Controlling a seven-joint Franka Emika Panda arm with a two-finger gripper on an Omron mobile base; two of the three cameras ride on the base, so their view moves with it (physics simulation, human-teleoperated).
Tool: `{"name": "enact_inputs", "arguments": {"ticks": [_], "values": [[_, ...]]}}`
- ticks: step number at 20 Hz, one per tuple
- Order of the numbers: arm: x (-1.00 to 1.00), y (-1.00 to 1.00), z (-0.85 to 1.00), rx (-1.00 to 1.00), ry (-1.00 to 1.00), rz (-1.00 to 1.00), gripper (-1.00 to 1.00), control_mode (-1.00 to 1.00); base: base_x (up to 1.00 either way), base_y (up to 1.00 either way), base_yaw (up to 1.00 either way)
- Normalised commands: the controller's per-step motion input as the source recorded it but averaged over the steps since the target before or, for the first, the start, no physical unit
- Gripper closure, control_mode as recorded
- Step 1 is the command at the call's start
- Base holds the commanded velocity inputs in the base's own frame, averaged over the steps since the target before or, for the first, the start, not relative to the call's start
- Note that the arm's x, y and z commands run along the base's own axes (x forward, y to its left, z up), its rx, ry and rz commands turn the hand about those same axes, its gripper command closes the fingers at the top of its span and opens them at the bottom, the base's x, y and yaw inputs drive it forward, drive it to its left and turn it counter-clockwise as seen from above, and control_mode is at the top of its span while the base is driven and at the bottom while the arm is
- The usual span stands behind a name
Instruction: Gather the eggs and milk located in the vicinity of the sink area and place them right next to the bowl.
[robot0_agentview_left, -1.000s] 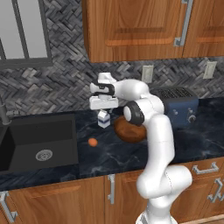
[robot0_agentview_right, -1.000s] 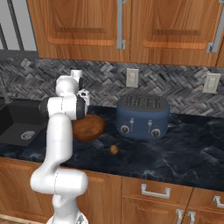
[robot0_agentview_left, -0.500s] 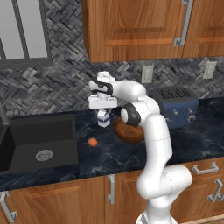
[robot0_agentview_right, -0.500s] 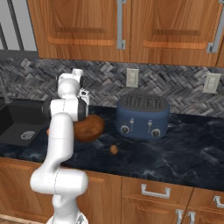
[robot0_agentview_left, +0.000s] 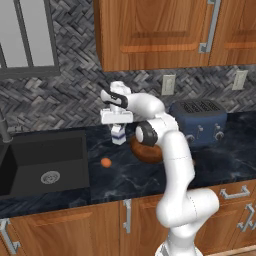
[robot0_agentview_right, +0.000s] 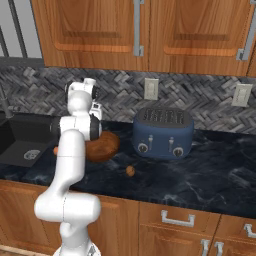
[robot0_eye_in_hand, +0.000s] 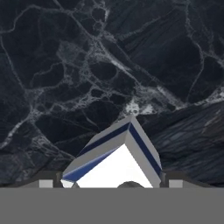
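While gripper (robot0_agentview_left: 118, 129) pinches milk (robot0_agentview_left: 118, 134) above counter (robot0_agentview_left: 125, 172), arm hides part of bowl (robot0_agentview_left: 146, 152).

White milk (robot0_agentview_left: 118, 134) with blue band, orange-brown egg (robot0_agentview_left: 105, 162), black marble counter (robot0_agentview_left: 120, 172) (pale veins), navy toaster (robot0_agentview_right: 163, 132)

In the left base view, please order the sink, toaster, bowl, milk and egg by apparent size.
1. sink
2. toaster
3. bowl, partly hidden behind the arm, so uncertain
4. milk
5. egg
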Motion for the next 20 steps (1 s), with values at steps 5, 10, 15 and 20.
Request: {"name": "enact_inputs", "arguments": {"ticks": [5, 10, 15, 20], "values": [[0.00, 0.00, 0.00, 0.00, 0.00, 0.00, 1.00, -1.00, 0.00, 0.00, 0.00], [-0.08, -0.14, 0.00, 0.00, 0.00, 0.00, 1.00, -1.00, 0.00, 0.00, 0.00], [-0.18, -0.27, 0.00, 0.00, 0.00, 0.00, 1.00, -1.00, 0.00, 0.00, 0.00], [-0.08, -0.09, 0.00, 0.00, 0.00, 0.00, 1.00, -1.00, 0.00, 0.00, 0.00]]}}
